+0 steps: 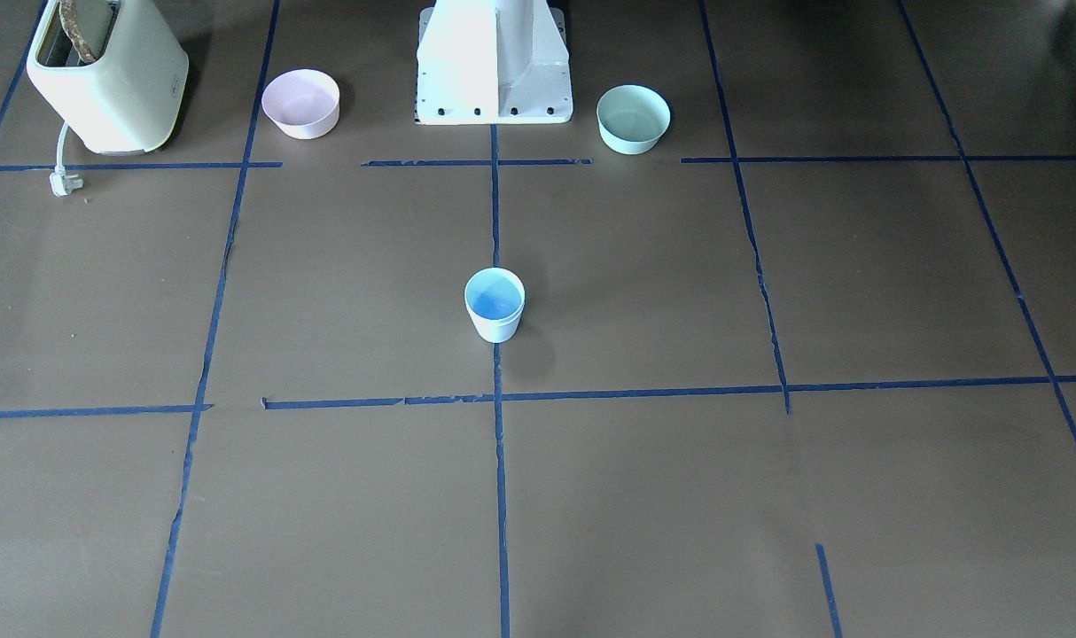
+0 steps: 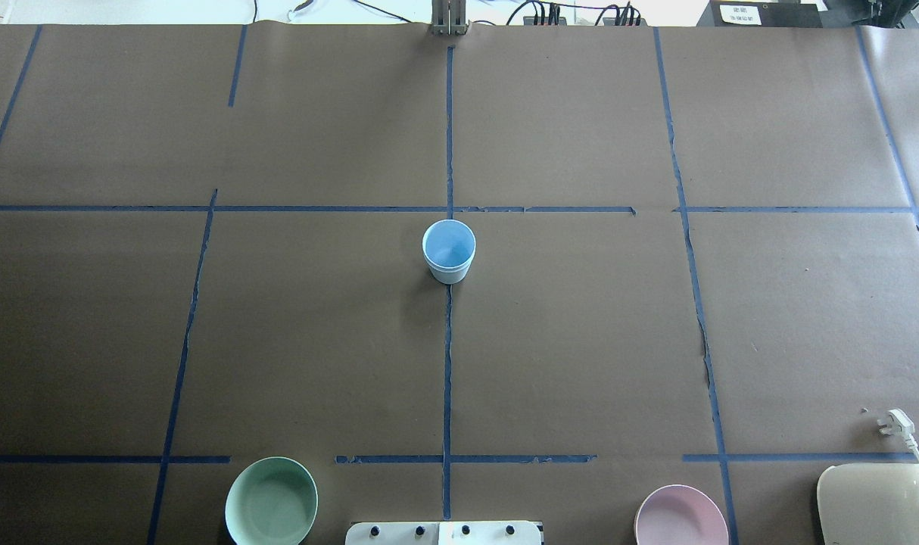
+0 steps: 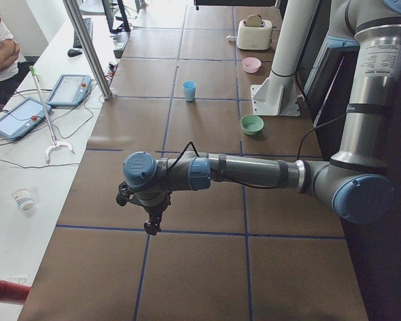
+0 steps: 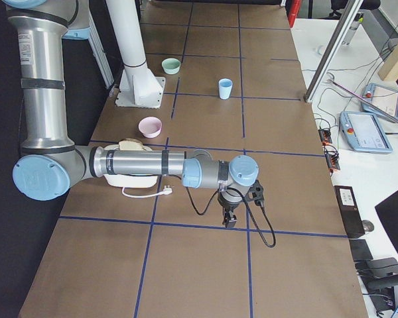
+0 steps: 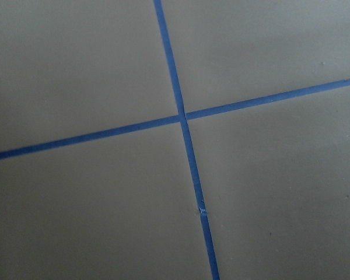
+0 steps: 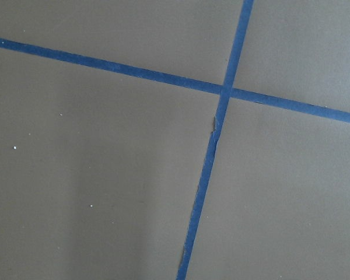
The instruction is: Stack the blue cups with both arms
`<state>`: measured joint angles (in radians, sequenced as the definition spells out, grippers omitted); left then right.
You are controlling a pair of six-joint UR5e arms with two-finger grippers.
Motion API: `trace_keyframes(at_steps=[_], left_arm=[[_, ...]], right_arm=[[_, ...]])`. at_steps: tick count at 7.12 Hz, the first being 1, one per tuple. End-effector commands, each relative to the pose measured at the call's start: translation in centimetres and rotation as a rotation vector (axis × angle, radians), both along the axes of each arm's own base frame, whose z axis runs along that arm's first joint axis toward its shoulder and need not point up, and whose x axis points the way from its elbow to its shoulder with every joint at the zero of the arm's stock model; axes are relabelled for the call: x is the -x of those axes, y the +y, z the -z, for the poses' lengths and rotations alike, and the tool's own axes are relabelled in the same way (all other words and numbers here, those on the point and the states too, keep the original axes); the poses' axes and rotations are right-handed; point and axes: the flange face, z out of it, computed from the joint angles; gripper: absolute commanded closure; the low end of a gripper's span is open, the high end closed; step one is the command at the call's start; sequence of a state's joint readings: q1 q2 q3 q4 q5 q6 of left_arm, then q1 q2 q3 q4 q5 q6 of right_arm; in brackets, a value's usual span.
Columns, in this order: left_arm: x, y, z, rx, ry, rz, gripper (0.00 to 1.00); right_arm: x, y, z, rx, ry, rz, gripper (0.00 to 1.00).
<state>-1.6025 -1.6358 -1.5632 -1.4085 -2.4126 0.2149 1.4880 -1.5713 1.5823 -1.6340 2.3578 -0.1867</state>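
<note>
One pale blue cup (image 1: 494, 306) stands upright on the centre tape line in the middle of the table; it also shows in the overhead view (image 2: 449, 251) and, far off, in both side views (image 3: 189, 90) (image 4: 225, 88). No second blue cup shows apart from it. The left gripper (image 3: 152, 224) hangs over the left end of the table, far from the cup. The right gripper (image 4: 230, 220) hangs over the right end, also far from it. Both show only in side views, so I cannot tell whether they are open or shut. The wrist views show only brown paper and blue tape.
A pink bowl (image 1: 300, 103) and a mint-green bowl (image 1: 633, 118) flank the white pedestal (image 1: 494, 62) at the robot's base. A cream toaster (image 1: 104, 75) with a loose plug (image 1: 62, 183) stands beyond the pink bowl. A person (image 3: 0, 53) sits at the side bench.
</note>
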Motion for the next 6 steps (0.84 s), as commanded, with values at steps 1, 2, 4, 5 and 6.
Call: trace_keyframes(at_steps=[1, 2, 4, 5, 6], left_arm=[[-0.3, 2.0, 0.6, 0.050, -0.009, 0.054, 0.00], [-0.3, 2.0, 0.8, 0.070, -0.011, 0.074, 0.00], [-0.4, 2.1, 0.9, 0.083, -0.011, 0.090, 0.00], [-1.4, 1.7, 0.4, 0.070, -0.010, 0.065, 0.00], [-1.4, 1.8, 0.1, 0.033, -0.001, 0.061, 0.00]], right_arm=[[-0.2, -0.2, -0.1, -0.004, 0.027, 0.000, 0.00], [-0.2, -0.4, 0.0, -0.006, 0.026, -0.001, 0.00], [-0.1, 0.0, -1.6, -0.030, 0.016, -0.001, 0.00], [0.0, -0.3, -1.2, -0.041, 0.006, -0.003, 0.00], [0.0, -0.6, -1.0, -0.045, 0.009, -0.003, 0.00]])
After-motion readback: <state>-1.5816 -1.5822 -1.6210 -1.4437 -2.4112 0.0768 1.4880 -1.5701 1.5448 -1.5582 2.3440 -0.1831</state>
